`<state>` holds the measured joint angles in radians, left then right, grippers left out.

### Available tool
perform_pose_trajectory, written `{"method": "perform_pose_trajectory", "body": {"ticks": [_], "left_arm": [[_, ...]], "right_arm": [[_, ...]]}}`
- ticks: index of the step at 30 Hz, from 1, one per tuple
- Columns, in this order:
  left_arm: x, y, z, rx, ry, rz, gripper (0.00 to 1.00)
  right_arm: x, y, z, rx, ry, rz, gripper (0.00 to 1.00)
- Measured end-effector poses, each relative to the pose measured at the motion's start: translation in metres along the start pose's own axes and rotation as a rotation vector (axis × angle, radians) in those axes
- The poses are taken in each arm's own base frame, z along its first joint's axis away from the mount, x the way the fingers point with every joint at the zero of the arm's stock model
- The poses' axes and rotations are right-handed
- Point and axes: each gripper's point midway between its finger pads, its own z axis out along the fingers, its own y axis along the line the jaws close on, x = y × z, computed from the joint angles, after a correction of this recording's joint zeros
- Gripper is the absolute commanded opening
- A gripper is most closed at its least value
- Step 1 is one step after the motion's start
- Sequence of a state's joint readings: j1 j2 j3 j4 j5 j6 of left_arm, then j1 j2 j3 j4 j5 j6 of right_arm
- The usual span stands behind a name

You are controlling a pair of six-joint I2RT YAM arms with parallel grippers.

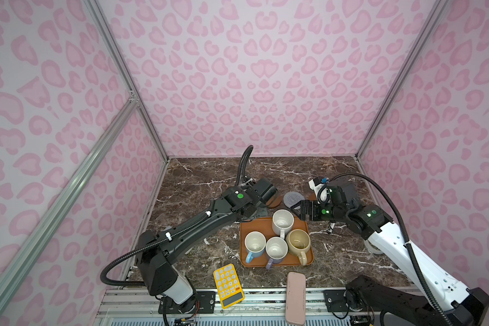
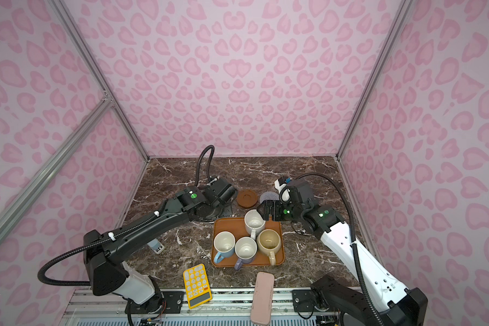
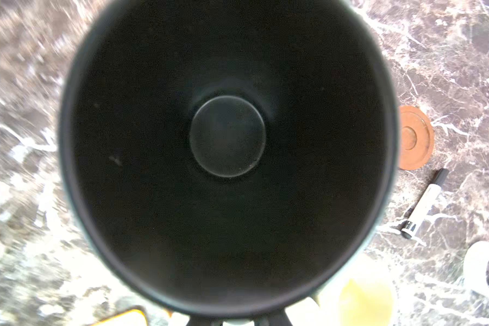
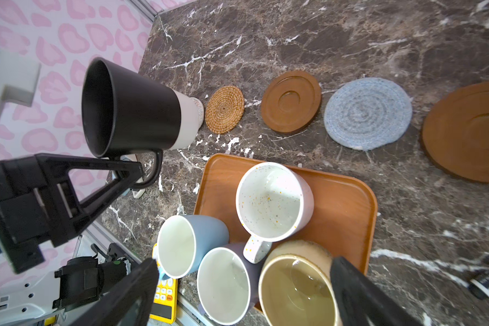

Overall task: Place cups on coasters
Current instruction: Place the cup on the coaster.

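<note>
The left gripper [image 4: 134, 169] is clamped on the handle of the black mug [image 4: 130, 110], which hangs beyond the far corner of the orange-brown tray [image 4: 342, 203] on the left arm's side. The mug is tilted, with its mouth toward the wrist and its base aimed at the cream woven coaster [image 4: 200, 111]. They do not touch.

That coaster ends a row beyond the tray: tan rattan coaster [image 4: 224, 109], brown wooden coaster [image 4: 291, 101], grey-blue crocheted coaster [image 4: 367, 113], second wooden coaster [image 4: 469, 132], all bare.

The tray holds the speckled white mug [image 4: 271, 200], light-blue mug [image 4: 192, 242], lavender mug [image 4: 223, 285] and beige mug [image 4: 297, 288]. The right gripper [image 1: 298, 210] hangs wide open and empty over the tray's far edge.
</note>
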<state>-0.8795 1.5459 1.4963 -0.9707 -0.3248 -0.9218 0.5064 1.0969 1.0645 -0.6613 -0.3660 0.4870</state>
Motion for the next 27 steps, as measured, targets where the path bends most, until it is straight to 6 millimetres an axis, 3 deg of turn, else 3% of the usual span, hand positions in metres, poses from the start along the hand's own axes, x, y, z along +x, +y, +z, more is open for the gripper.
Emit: {"method": "perform_pose_trajectory", "body": {"ticks": [4,15,19,27], "left_arm": [[-0.014,0.022,-0.005,0.016,0.010,0.038,0.01],[-0.041,0.111,-0.008,-0.077,0.084,0.084,0.01],[-0.049,0.126,0.002,-0.099,0.133,0.096,0.01],[-0.046,0.136,0.033,-0.094,0.252,0.137,0.01]], "right_arm": [[-0.005,0.018,0.010,-0.030,0.013,-0.035,0.97],[-0.005,0.071,0.053,-0.071,0.078,-0.126,0.97],[-0.001,0.080,0.073,-0.062,0.119,-0.123,0.96],[-0.007,0.096,0.097,-0.066,0.126,-0.084,0.94]]}}
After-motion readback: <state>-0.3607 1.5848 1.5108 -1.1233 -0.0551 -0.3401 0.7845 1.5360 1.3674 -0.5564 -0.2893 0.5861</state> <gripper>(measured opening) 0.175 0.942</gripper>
